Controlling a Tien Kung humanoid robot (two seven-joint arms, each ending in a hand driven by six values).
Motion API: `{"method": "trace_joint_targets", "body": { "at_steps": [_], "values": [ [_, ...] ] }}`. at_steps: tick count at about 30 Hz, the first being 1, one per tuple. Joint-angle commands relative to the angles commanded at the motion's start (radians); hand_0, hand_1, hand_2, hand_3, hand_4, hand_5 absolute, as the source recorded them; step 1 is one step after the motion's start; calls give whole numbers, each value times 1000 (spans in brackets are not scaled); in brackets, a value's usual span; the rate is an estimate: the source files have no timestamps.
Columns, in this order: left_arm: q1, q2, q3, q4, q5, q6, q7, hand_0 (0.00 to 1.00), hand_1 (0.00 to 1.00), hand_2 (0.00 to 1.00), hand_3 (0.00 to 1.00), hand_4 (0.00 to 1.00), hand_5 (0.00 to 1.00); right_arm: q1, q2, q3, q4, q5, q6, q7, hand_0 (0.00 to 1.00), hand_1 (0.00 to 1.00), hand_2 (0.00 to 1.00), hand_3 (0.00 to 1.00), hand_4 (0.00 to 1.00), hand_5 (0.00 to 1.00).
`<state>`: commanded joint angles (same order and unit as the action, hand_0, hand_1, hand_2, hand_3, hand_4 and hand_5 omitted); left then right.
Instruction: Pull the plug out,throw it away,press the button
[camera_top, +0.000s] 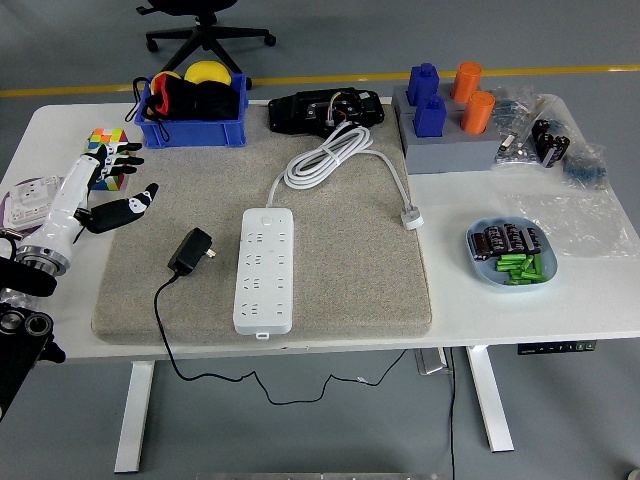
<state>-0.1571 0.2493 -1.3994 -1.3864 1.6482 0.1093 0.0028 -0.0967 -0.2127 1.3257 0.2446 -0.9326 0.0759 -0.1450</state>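
The left hand hovered empty with fingers spread at the gray mat's nine o'clock edge, on a white table over gray floor.

No legible text, brand, number or sign is showing anywhere. The white rectangular plastic power strip is carrying no readable marking at this resolution; any print on the black electronic device is too small to make out.
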Motion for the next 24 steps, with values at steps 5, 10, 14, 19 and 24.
{"method": "trace_joint_targets", "body": {
  "at_steps": [5,10,14,19,24],
  "values": [
    [3,-1,2,0,0,-1,1,768,706,708,782,695,118,0,-1,-1,-1,0,0,0,754,687,670,669,765,669],
    [2,-1,6,-2,-3,-3,1,767,705,707,784,694,118,1,-1,-3,-1,1,1,-1,753,687,670,670,765,670],
    [3,-2,9,-3,-4,-6,0,767,705,707,784,694,118,0,-2,-3,0,1,0,0,753,687,670,670,765,670],
    [3,-1,7,-10,-5,-7,-2,754,701,706,783,692,117,0,0,-4,-2,1,1,0,753,687,670,669,768,667],
    [4,3,8,-13,-6,-9,-2,744,694,700,780,691,118,3,-4,-4,-1,1,0,0,754,687,670,670,765,670]
  ]
}}
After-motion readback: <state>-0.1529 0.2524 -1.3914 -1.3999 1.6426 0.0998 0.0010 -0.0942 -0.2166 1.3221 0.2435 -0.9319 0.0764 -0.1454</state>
